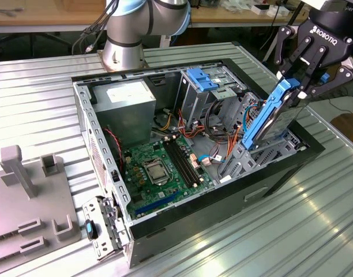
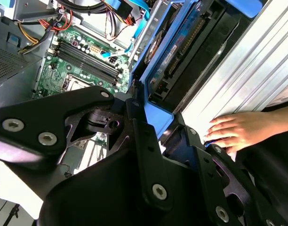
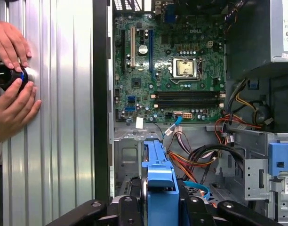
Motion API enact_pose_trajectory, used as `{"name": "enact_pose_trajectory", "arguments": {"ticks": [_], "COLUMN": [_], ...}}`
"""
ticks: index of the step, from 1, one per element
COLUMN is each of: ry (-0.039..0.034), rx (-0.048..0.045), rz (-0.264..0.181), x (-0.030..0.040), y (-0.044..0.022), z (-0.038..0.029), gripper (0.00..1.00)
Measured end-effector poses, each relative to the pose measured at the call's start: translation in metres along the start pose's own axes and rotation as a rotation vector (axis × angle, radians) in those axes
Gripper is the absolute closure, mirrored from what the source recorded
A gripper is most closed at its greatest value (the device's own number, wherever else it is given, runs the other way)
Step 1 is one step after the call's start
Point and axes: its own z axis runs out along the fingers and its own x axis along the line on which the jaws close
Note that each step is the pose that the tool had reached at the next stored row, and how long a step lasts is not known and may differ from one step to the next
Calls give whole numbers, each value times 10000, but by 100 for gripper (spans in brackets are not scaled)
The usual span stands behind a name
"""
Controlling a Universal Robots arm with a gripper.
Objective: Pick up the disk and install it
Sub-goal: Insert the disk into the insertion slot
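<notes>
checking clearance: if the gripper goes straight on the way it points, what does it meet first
The gripper, shut on the disk, points down into the case. The disk's lower end would probably meet the drive bay first; depth is unclear.

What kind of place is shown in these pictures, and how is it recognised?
Probably a robotics lab or test workshop. A robot arm stands on a ribbed metal table, an open computer case lies there with its motherboard bare, and the gripper holds the disk, tilted, at the case.
</notes>
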Motion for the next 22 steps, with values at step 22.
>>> {"name": "enact_pose_trajectory", "arguments": {"ticks": [22], "ry": [-30], "rx": [0], "rz": [0], "x": [-2], "y": [1], "z": [102], "gripper": [63]}}
